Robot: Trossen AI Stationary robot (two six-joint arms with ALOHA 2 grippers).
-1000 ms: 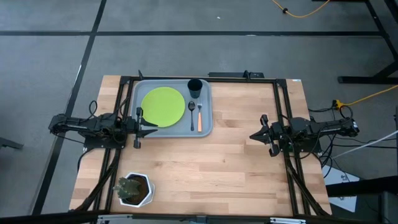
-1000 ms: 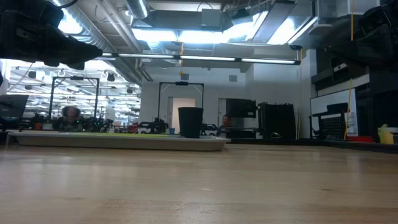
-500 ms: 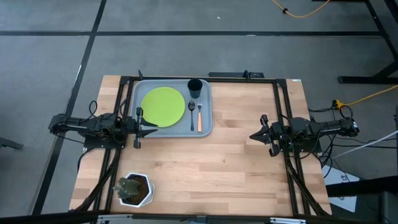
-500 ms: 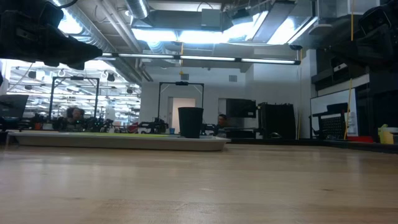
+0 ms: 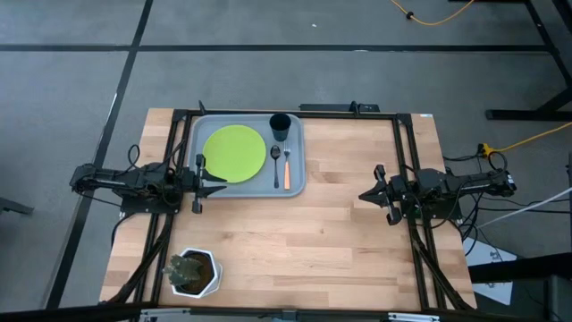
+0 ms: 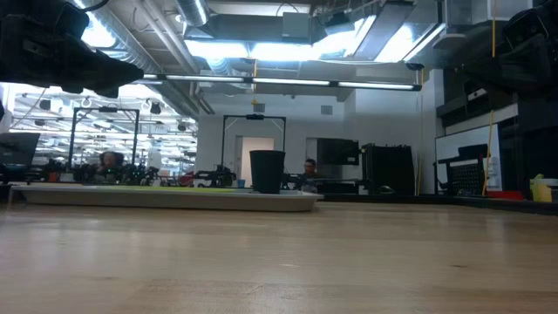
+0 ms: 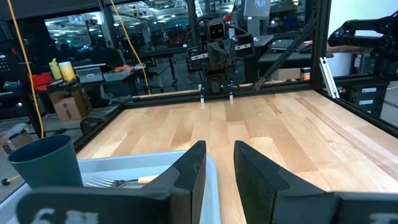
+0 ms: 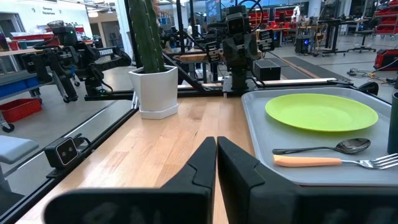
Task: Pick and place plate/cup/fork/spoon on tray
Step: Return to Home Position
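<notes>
Both grippers hold nothing, the left gripper [image 5: 217,187] slightly parted at the tray's [image 5: 299,186] near-left corner, the right gripper [image 5: 365,194] closed well to its right, while the plate [image 5: 234,152], cup [image 5: 280,124], spoon [image 5: 276,165] and fork [image 5: 287,167] sit on the tray.

No lettering, label, brand, number or sign can be read in any of these views. The lit screens and boxes in the room behind the bench are too small and blurred to make out.
</notes>
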